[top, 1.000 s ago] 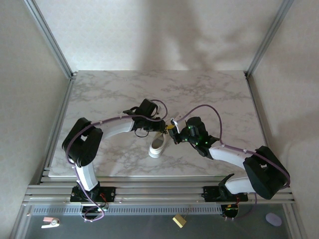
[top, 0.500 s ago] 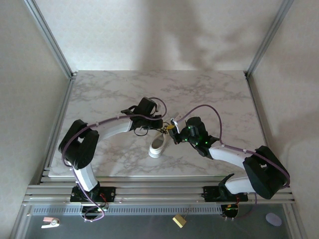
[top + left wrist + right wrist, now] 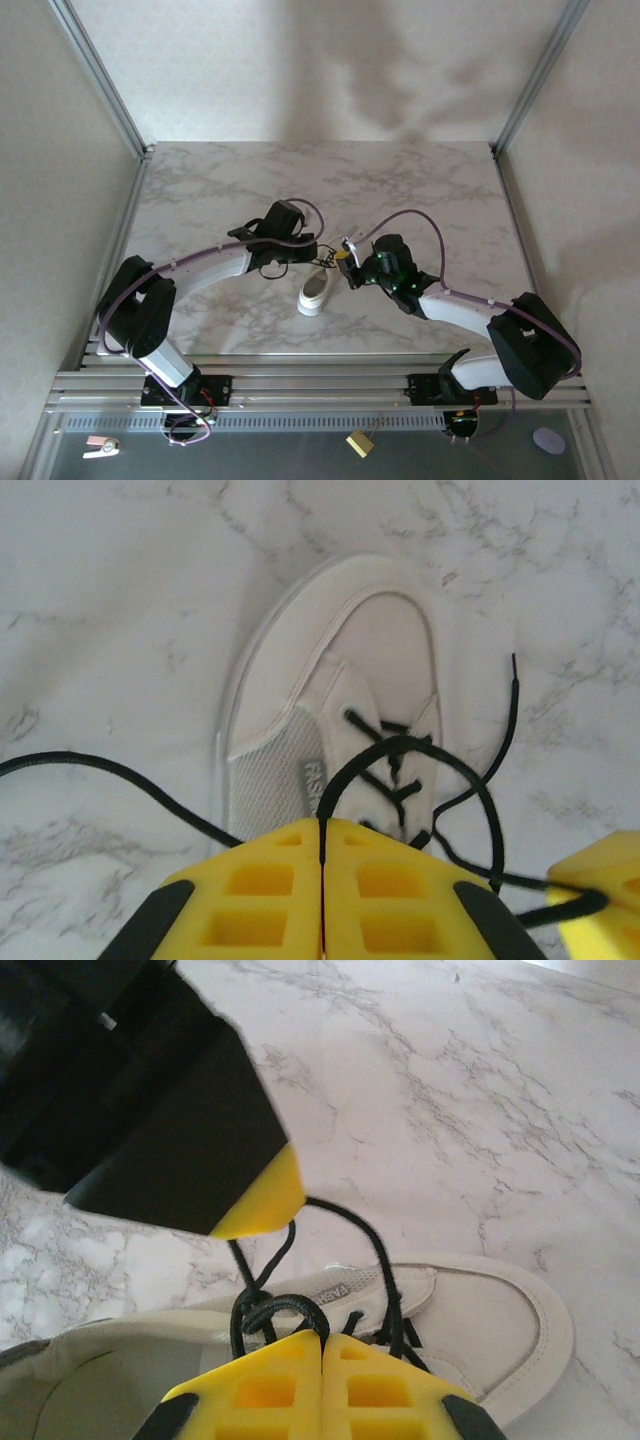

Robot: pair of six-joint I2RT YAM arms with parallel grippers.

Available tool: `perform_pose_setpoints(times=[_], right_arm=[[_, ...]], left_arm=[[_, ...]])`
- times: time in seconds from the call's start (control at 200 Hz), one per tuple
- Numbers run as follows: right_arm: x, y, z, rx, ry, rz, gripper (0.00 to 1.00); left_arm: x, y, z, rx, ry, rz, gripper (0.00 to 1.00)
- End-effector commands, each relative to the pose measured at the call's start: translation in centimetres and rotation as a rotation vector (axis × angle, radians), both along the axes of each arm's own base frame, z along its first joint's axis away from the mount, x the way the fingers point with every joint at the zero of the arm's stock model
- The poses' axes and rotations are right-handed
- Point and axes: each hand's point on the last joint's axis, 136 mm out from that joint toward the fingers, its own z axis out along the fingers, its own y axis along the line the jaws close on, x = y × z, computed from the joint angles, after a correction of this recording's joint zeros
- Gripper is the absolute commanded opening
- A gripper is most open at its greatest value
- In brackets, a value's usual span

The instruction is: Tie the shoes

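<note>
Pressed together along a thin seam, the yellow fingers of the left gripper (image 3: 322, 832) pinched a strand of the black laces (image 3: 400, 740). The strand rose out of the seam, arched over the eyelets and curved down to the right. Another strand ran off to the left across the marble. A loose lace end lay on the stone to the right of the shoe.

Equally tight was the right gripper (image 3: 322, 1345). Its two yellow fingers met with no gap and nipped a small bunched loop of lace at their tips. From that loop two strands climbed toward the yellow tip of the left gripper, which hung just above and to the left in the right wrist view.

Beneath both pairs of fingers sat the sneaker (image 3: 350, 650), white, low-topped, resting on its sole with the laces threaded through its eyelets. A small grey tag with lettering showed on its side, though it was too blurred to read in full.

Seen from above, the two grippers met nearly tip to tip over the front end of the sneaker. Its toe pointed toward the far edge of the marble table (image 3: 420, 190). The shoe lay near the table's middle, between the two arms, which curved in from either side.
</note>
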Motion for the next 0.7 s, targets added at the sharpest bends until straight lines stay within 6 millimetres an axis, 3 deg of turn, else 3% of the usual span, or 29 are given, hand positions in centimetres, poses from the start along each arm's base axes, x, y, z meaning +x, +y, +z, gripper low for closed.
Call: perform_pose_setpoints(times=[0.0,0.3,0.516,0.696], right_arm=[[0.7,1.0,1.3,0.011,-0.026,0.009,0.00],[0.8,2.1,1.5,0.033,-0.015,0.042,0.00],[-0.1,2.8,1.3,0.038,-0.007,0.099,0.00],[-0.4,2.9,1.6,0.049,-0.016,0.114,0.00]], left_arm=[[-0.4,0.7,0.7,-0.024,-0.015,0.059,0.09],[-2.0,1.2,0.3,-0.140,0.000,0.156,0.13],[-3.1,1.3,-1.4,-0.143,0.037,0.161,0.20],[-2.5,1.8,-0.2,-0.118,-0.009,0.164,0.30]])
